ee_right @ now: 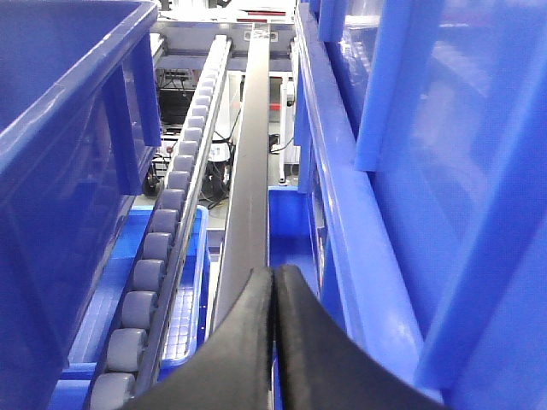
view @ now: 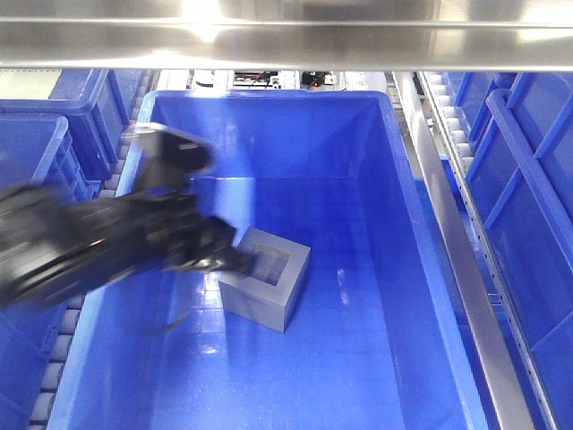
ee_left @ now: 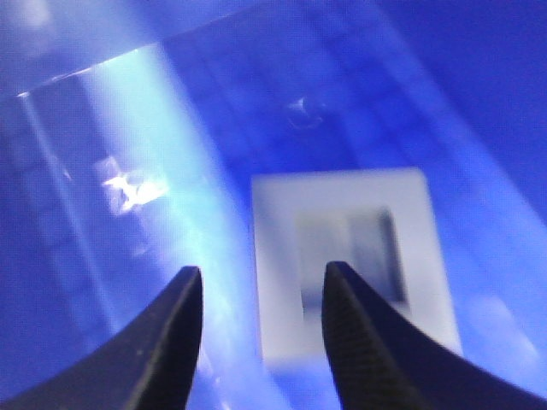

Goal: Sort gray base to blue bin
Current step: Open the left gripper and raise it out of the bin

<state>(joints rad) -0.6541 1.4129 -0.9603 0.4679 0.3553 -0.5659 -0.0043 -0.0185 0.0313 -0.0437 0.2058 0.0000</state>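
Gray base (view: 266, 279) lies on the floor of the blue bin (view: 376, 170), left of the bin's middle, its square recess facing up. Largest in the front view is that bin, with further blue crates (view: 528, 206) on both sides of it and a metal rail (view: 466, 269) along its right rim. My left arm reaches in over the bin's left wall, blurred, and my left gripper (view: 235, 260) sits at the base's left edge; whether it touches the block I cannot tell from there.

My left wrist camera gives what the front view lacks: looking down at the base (ee_left: 350, 265), I see my left fingers (ee_left: 359, 342) spread well apart with nothing between them, one fingertip over the recess, the other over bare bin floor beside the block.

My right wrist camera alone shows my right gripper (ee_right: 274, 295), fingers pressed together and empty, outside the bin, above a roller track (ee_right: 162, 256) and a dark rail (ee_right: 248, 196).
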